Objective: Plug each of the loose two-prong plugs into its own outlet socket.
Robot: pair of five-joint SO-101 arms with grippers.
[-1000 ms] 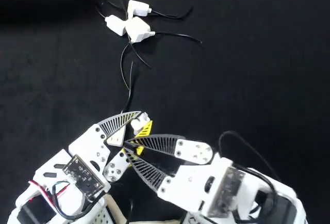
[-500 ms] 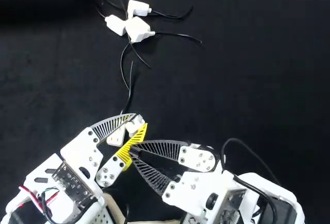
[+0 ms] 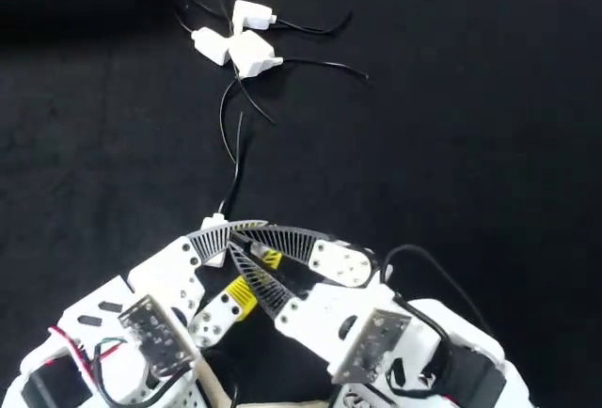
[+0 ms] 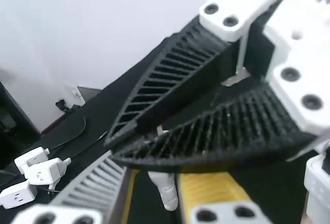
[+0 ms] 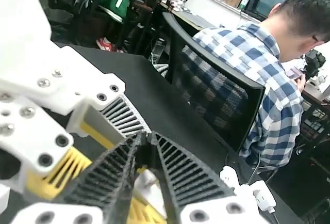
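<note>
Fingers of the left gripper (image 3: 261,242), one grey and one yellow, hold a white plug (image 4: 164,193) between them, high over the near part of the worktop (image 3: 451,145). Across them lie the black fingers (image 3: 282,237) of the right gripper (image 3: 232,236), tips pressed together; if they pinch something, I cannot tell. A thin cable (image 3: 235,159) leads away toward the outlet sockets (image 3: 240,41), far off. I judge the plug is only being adjusted; next it must travel to a socket, prongs aligned. A second ago the right gripper was farther back, beside the left one.
</note>
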